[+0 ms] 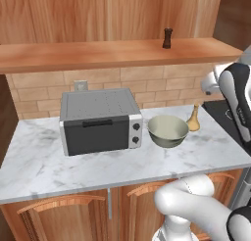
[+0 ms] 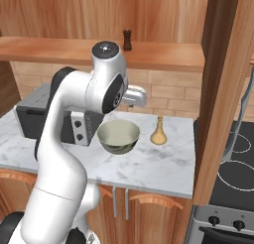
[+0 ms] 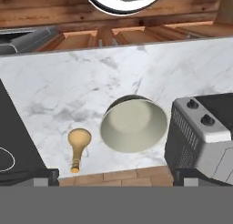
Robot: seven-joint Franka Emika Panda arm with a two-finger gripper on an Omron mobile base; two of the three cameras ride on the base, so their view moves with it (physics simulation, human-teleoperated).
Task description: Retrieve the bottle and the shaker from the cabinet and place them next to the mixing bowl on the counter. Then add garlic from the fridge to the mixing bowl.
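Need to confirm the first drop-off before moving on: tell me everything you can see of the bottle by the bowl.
The bottle is tan, wood-coloured, with a round bulbous base and a slim tapering neck. It stands upright on the white marble counter, just right of the mixing bowl and apart from it, in front of the brick backsplash. Nothing grips or touches it.
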